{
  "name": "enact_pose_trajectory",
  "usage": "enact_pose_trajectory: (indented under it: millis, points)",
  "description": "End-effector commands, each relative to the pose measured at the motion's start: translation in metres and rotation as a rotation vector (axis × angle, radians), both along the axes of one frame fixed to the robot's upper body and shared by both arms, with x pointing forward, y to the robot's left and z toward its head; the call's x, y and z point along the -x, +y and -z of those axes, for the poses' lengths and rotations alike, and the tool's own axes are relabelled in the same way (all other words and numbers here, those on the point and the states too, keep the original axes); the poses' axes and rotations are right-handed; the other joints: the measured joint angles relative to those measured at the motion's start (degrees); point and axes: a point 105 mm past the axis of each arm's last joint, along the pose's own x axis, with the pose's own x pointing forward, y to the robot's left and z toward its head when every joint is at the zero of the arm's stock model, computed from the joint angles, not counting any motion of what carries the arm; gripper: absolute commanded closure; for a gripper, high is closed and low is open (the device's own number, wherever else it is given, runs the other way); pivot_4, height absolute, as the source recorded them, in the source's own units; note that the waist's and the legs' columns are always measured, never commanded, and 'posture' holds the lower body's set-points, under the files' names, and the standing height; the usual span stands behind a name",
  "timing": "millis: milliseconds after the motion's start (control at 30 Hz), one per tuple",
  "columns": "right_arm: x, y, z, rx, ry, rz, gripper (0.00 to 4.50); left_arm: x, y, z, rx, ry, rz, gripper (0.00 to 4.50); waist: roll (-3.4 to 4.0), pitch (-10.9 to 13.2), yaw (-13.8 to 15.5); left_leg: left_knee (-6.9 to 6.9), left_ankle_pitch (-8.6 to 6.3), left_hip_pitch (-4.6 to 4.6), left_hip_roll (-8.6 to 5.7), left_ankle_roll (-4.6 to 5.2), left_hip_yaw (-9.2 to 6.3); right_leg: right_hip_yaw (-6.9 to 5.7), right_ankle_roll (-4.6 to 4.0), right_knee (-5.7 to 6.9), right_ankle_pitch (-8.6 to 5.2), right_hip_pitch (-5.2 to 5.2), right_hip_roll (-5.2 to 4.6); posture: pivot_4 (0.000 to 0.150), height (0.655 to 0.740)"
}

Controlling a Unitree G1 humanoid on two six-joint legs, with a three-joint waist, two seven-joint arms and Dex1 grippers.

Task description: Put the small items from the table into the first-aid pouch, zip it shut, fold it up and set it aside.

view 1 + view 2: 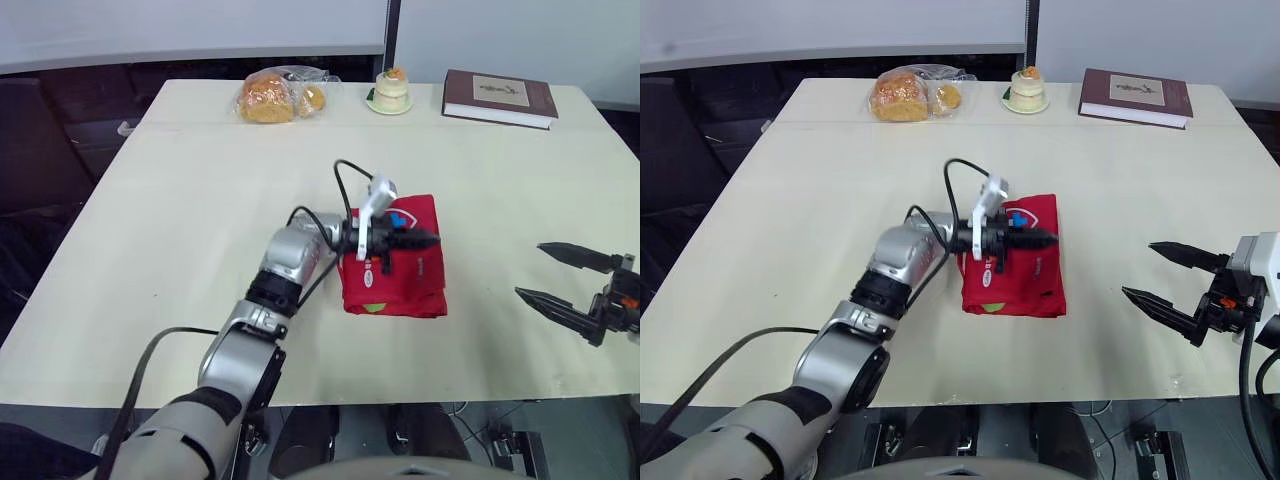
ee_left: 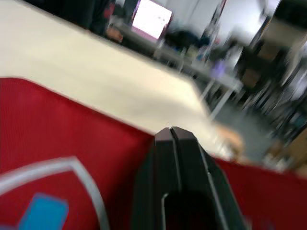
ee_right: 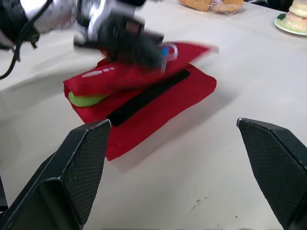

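Two grippers work over a pale worktop (image 1: 200,220) with a red pouch (image 1: 395,265) lying near its middle, folded into a rough square. The left gripper (image 1: 430,238) reaches across the top of the pouch, and in its wrist view its fingers (image 2: 163,163) are pressed together with no gap at the tips, red fabric and part of a white and blue emblem just beyond them. Whether the tips touch the fabric or hang just over it cannot be told, and the arm hides much of the pouch's left edge from the head camera. The right gripper (image 1: 529,270) is low over the worktop near its right edge, well apart from the pouch, its fingers (image 3: 76,167) spread wide with nothing between them; its wrist and arm are cut off at the picture's edge. From the right wrist view the pouch's upper layer looks lifted under the left gripper, though that part is blurred; a black strip (image 3: 148,96) runs along the lower layer, and a green item (image 3: 86,99) peeks out at one end, too hidden to name. Along the far edge of the worktop stand a bread bag (image 1: 280,95), a small cake (image 1: 390,90) on a plate and a dark red book (image 1: 500,97), all well apart from the pouch.
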Motion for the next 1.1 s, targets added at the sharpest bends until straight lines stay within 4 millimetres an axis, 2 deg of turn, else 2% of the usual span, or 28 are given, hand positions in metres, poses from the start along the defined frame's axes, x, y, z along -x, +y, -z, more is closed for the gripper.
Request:
enact_pose_trajectory:
  millis: [33,167,300,500,633,700,767,833,967,1033,1100]
  points:
    - [0.001,0.001,-0.008,0.012,-0.048,-0.002,0.00,0.010,-0.011,0.019,-0.095,-0.124,0.057,4.49,0.00,-0.01,0.24,0.00,0.00,0.00,0.00,0.00,-0.02,-0.02,0.00,0.00,0.00,0.02,-0.01,0.150,0.7289]
    - [0.001,0.001,-0.007,0.014,-0.044,-0.001,0.00,0.013,-0.018,0.045,-0.193,-0.191,0.071,4.49,0.05,-0.07,0.36,0.01,-0.01,0.18,-0.04,0.02,-0.12,-0.07,0.00,-0.16,-0.01,0.32,-0.01,0.150,0.7289]
    - [0.001,0.002,-0.006,0.013,-0.044,0.001,0.00,0.025,-0.022,0.062,-0.237,-0.248,0.148,4.49,0.30,-0.33,0.51,0.01,-0.06,0.41,-0.04,0.10,-0.29,-0.16,0.00,-0.51,-0.01,0.76,0.02,0.150,0.7289]
    - [0.003,-0.001,-0.006,0.015,-0.039,0.009,0.00,0.055,-0.020,0.059,-0.205,-0.202,0.361,4.49,0.53,-0.54,0.43,0.01,-0.14,0.45,-0.06,0.25,-0.28,-0.12,0.01,-0.72,-0.01,0.91,0.02,0.150,0.7289]
    - [0.003,-0.001,-0.006,0.018,-0.038,0.010,0.00,0.061,-0.017,0.056,-0.212,-0.206,0.426,4.49,0.55,-0.55,-0.01,0.00,-0.15,0.46,-0.04,0.25,-0.28,-0.12,0.01,-0.72,-0.01,0.91,0.05,0.150,0.7289]
    - [0.004,-0.001,-0.006,0.019,-0.038,0.010,0.00,0.060,-0.018,0.039,-0.140,-0.171,0.422,4.49,0.55,-0.55,-0.02,0.00,-0.15,0.46,-0.04,0.25,-0.28,-0.11,0.01,-0.72,-0.01,0.91,0.08,0.150,0.7289]
    - [0.005,-0.002,-0.006,0.019,-0.037,0.013,0.00,0.053,-0.017,0.010,-0.022,-0.136,0.394,4.49,0.55,-0.53,-0.06,0.00,-0.15,0.46,-0.02,0.26,-0.29,-0.12,0.01,-0.72,-0.01,0.90,0.09,0.150,0.7289]
    - [0.005,-0.002,-0.006,0.020,-0.036,0.015,0.00,0.049,-0.016,-0.005,0.035,-0.118,0.378,4.49,0.55,-0.53,-0.06,0.00,-0.15,0.38,-0.01,0.26,-0.30,-0.13,0.02,-0.72,-0.01,0.82,0.09,0.150,0.7289]
    - [0.003,-0.001,-0.005,0.018,-0.037,0.014,0.00,0.007,-0.022,-0.042,0.150,-0.098,0.161,4.49,0.52,-0.51,0.13,0.02,-0.15,0.29,-0.03,0.26,-0.33,-0.16,0.03,-0.72,-0.01,0.78,0.08,0.150,0.7289]
    - [0.002,-0.001,-0.005,0.019,-0.039,0.013,0.00,-0.021,-0.022,-0.049,0.149,-0.107,0.012,4.49,0.51,-0.50,0.16,0.06,-0.15,0.20,-0.10,0.26,-0.42,-0.16,0.05,-0.77,0.00,0.78,0.08,0.150,0.7289]
    - [0.002,-0.001,-0.005,0.019,-0.041,0.013,0.00,-0.041,-0.019,-0.046,0.093,-0.132,-0.088,4.49,0.50,-0.49,0.04,0.07,-0.15,0.17,-0.12,0.26,-0.42,-0.14,0.18,-0.86,0.08,0.79,0.09,0.150,0.7289]
